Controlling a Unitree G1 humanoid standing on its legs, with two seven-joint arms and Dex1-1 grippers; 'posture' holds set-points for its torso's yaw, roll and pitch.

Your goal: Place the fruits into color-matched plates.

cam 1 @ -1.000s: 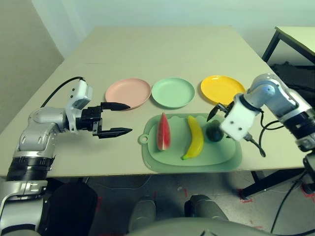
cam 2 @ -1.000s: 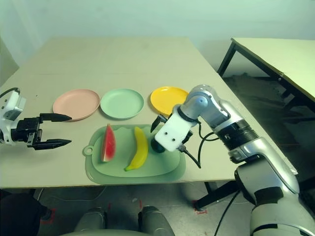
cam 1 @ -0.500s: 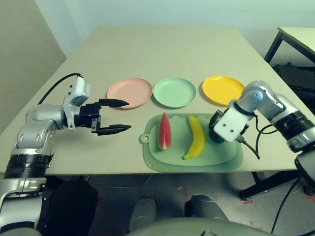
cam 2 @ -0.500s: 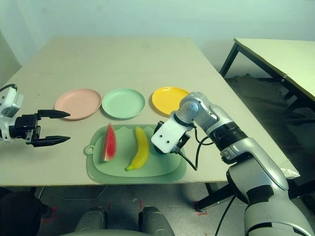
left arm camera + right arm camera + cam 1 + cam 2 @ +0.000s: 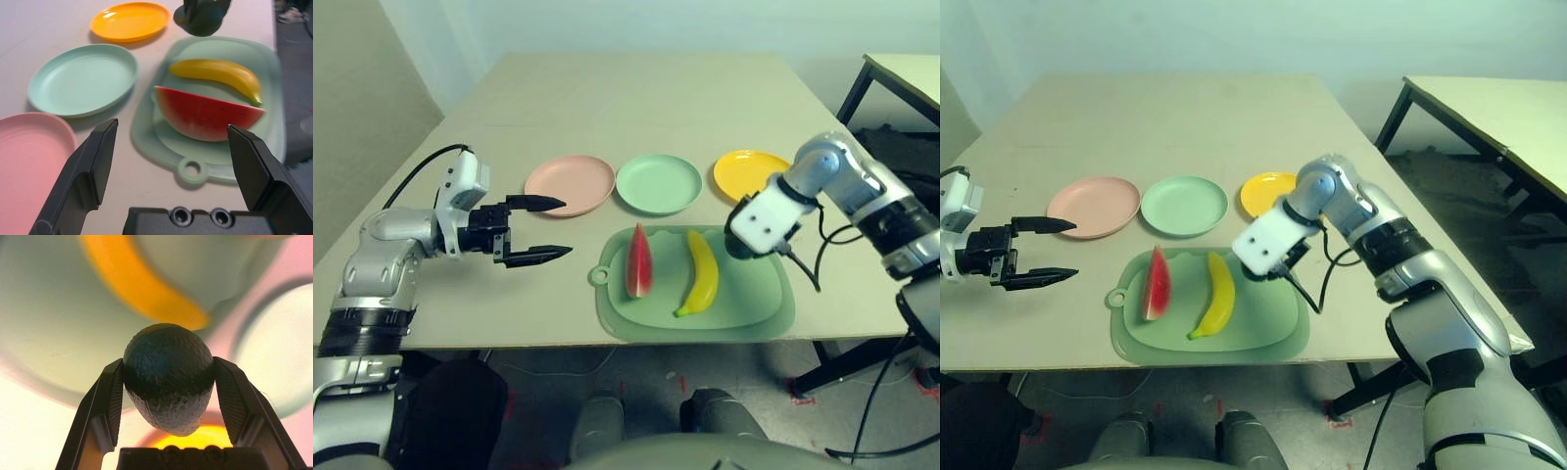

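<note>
My right gripper (image 5: 167, 364) is shut on the small dark green avocado (image 5: 168, 377) and holds it in the air above the right part of the green mat (image 5: 754, 304). The avocado (image 5: 736, 247) hangs just below the white wrist block. On the mat lie the red watermelon wedge (image 5: 638, 261) and the yellow banana (image 5: 700, 274). Beyond the mat stand three plates in a row: pale pink (image 5: 570, 183), mint green (image 5: 658, 183) and bright yellow (image 5: 749, 174). My left gripper (image 5: 566, 228) is open and holds nothing, hovering left of the mat, near the pink plate.
The mat has a ring tab (image 5: 598, 276) on its left side. The beige table (image 5: 636, 98) stretches far behind the plates. A second table with black legs (image 5: 901, 83) stands off to the right.
My right gripper came down over the avocado, shut on it and lifted it off the mat, moving a little towards the plates. The left arm has hardly moved.
</note>
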